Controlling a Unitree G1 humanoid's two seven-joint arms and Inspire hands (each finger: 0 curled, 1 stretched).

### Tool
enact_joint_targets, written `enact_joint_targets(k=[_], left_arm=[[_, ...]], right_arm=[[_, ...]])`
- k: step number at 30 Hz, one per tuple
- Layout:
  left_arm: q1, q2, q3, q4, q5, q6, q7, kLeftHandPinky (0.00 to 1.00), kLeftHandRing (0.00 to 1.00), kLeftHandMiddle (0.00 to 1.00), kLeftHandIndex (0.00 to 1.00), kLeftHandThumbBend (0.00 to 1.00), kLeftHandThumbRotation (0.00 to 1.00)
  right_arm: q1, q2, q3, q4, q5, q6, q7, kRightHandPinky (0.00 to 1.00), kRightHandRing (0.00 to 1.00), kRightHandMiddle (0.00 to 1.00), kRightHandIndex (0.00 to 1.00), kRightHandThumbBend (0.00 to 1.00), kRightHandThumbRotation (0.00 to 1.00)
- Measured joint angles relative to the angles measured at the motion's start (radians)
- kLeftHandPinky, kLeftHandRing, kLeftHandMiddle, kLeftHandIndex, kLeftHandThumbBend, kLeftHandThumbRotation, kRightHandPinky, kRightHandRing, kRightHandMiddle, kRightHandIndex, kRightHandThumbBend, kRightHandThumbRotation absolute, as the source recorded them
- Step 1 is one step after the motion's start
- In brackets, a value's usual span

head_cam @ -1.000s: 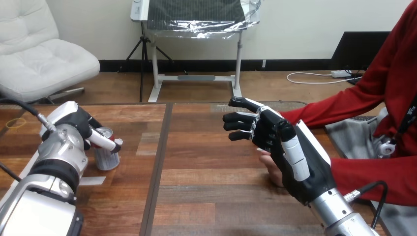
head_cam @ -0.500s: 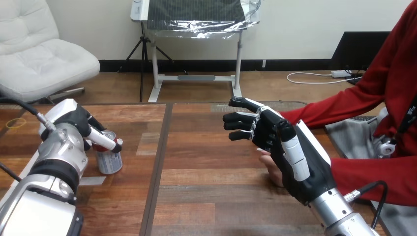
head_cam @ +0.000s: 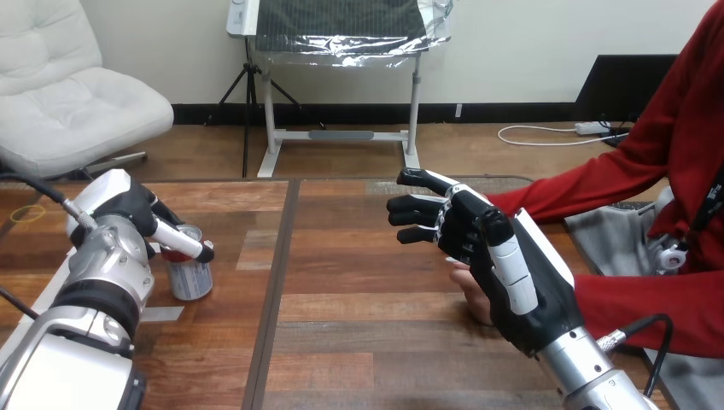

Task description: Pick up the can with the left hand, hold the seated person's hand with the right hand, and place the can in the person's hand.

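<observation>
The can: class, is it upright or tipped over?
Upright: the can has its rim on top, with the left hand curled round it.

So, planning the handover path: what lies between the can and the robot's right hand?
Nothing stands there: in the head view the table between the can and the right hand is bare wood, crossed only by a dark seam.
</observation>
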Motion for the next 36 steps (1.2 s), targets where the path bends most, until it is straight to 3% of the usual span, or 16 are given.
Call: enact_joint_targets(k=[13,36], left_arm=[[0.0,0.0,0.002,0.0,0.001,0.0,0.021,0.35,0.44,0.5,0.47,0.74,0.0],[0.002,0.0,0.002,0.0,0.002,-0.005,0.029,0.38,0.46,0.51,0.47,0.76,0.0]], right_arm=[[0.0,0.0,0.0,0.0,0.0,0.0,0.0,0.72,0.76,0.76,0.83,0.82,1.0],[0.0,0.001,0.0,0.0,0.0,0.0,-0.001,0.73,0.76,0.76,0.83,0.82,1.0]])
